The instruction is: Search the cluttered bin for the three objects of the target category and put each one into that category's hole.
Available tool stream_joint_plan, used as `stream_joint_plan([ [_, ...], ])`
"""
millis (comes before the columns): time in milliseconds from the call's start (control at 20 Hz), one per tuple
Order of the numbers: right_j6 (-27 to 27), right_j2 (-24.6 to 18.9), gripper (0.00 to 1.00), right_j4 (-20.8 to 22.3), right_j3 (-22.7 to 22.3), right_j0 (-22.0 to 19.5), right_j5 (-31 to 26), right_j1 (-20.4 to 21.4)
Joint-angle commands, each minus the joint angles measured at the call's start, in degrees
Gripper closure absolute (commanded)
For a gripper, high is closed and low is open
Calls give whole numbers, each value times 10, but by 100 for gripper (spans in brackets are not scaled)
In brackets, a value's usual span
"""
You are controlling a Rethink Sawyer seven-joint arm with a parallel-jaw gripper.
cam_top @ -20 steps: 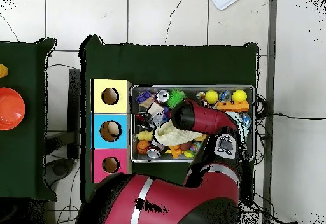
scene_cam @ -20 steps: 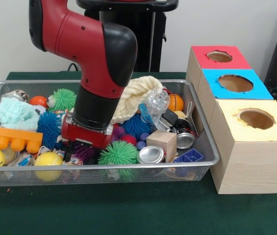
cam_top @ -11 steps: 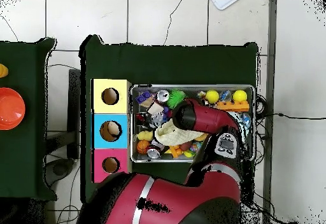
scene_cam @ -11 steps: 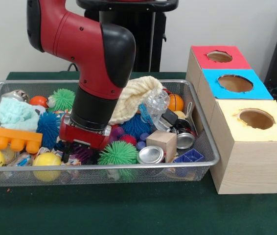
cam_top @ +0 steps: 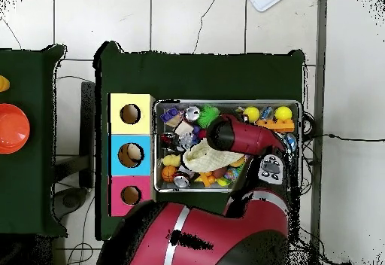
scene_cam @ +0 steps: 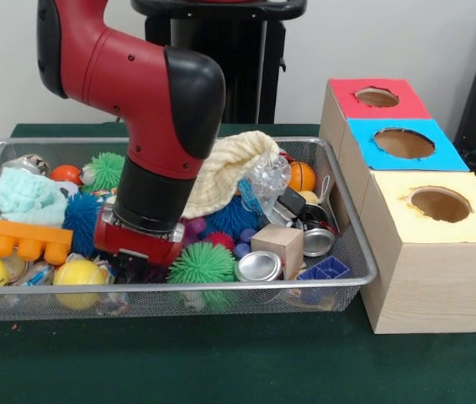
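The gripper is sitting low in the wire bin, buried among toys at 9 o'clock of the green spiky ball; can't tell its state.

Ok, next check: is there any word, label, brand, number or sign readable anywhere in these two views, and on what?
None can be read.
The arm's control panel in the overhead view shows small markings, too small to read.
The silver cans in the wire bin show only plain ends.
The red, blue and yellow box tops carry no writing, only holes.
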State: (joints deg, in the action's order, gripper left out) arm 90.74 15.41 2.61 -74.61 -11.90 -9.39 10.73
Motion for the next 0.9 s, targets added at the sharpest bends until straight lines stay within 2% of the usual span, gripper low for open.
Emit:
stream_joint_plan([
  [50, 28, -50, 100, 29, 28, -14, -32, -58],
  [650, 19, -45, 100, 21, -47, 0, -143, 66],
  [900, -4, -79, 100, 14, -90, -14, -197, 135],
])
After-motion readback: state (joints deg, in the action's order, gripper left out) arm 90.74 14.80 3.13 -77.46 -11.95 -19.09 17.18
